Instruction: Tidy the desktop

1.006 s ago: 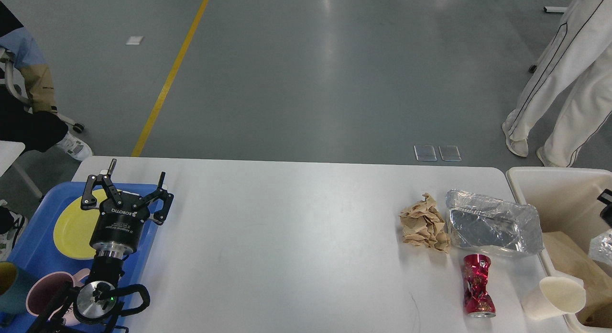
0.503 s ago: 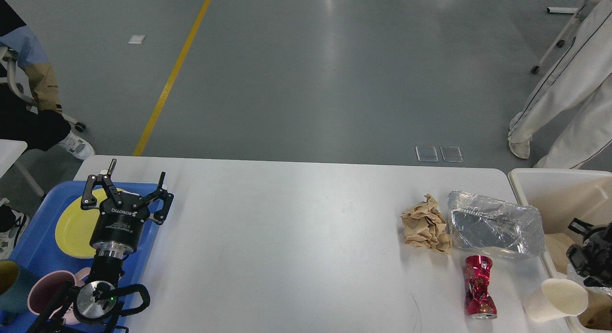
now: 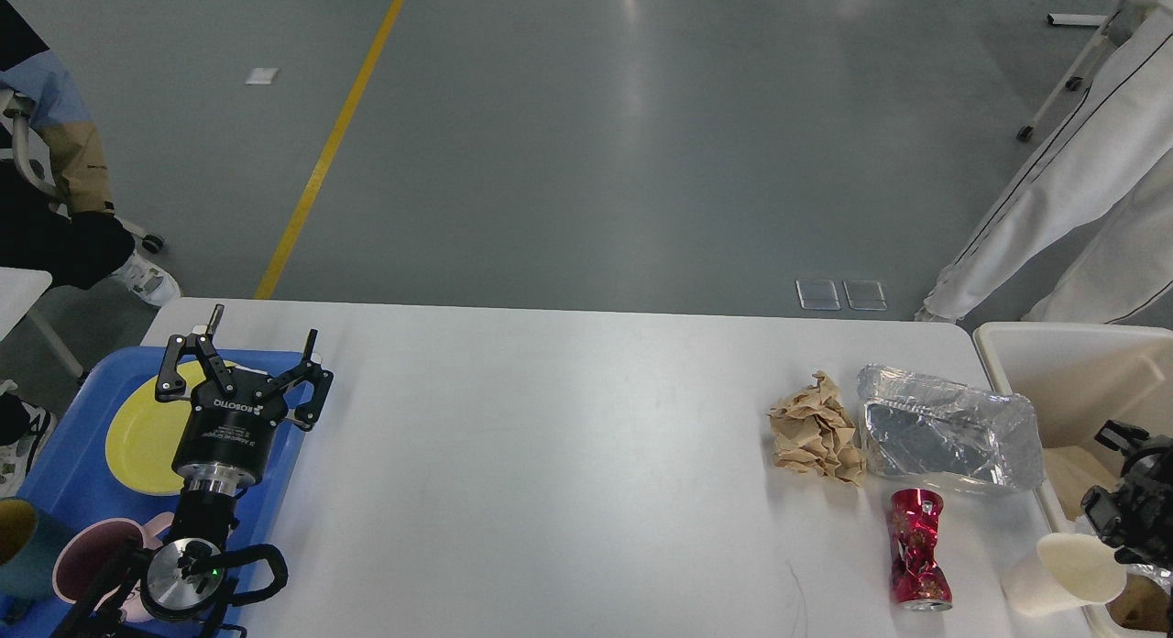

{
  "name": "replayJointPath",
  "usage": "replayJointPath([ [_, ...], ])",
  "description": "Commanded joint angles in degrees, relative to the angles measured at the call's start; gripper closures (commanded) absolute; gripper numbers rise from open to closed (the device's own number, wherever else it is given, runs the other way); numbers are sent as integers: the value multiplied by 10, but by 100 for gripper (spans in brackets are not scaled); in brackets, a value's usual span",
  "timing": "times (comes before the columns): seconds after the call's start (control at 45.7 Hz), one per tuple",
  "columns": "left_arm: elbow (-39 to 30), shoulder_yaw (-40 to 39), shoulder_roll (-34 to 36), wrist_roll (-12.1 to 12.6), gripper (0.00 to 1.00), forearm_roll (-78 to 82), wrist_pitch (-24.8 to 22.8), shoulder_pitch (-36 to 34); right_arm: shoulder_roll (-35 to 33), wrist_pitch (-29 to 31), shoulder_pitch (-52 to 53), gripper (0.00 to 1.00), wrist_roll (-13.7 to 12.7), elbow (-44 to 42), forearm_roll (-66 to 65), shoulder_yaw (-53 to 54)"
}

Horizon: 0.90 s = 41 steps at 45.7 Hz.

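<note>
Right hand (image 3: 1123, 491) shifted slightly over bin (image 3: 1008, 345), grip unclear; left hand (image 3: 261, 358) unchanged, spread, empty.

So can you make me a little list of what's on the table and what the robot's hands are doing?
table: white desktop
left side: blue tray with yellow plate, pink mug
right side: crumpled brown paper, foil container, crushed red can, paper cup standing upright
far right: beige bin
left gripper: open, above the tray, holding nothing
right gripper: dark, over the bin's edge, fingers unclear
</note>
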Motion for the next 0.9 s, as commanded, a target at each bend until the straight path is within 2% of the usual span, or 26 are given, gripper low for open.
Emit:
replayJointPath([
  [0.0, 1, 0, 0, 0, 4, -1, 0, 0, 6, -10, -7, 0, 1, 2, 0, 0],
  [0.262, 0, 0, 0, 0, 4, 0, 0, 0, 1, -5, 27, 0, 1, 33, -6, 1],
  [0.459, 0, 0, 0, 0, 4, 0, 0, 0, -51, 48, 167, 0, 1, 173, -41, -1],
  [0.569, 0, 0, 0, -1, 4, 0, 0, 0, -81, 121, 289, 0, 0, 287, -123, -1],
  [0.7, 0, 0, 0, 0, 4, 0, 0, -1, -86, 217, 443, 0, -6, 410, -173, -17],
  [0.875, 0, 0, 0, 0, 4, 0, 0, -1, -50, 390, 604, 0, -7, 500, -175, -42],
])
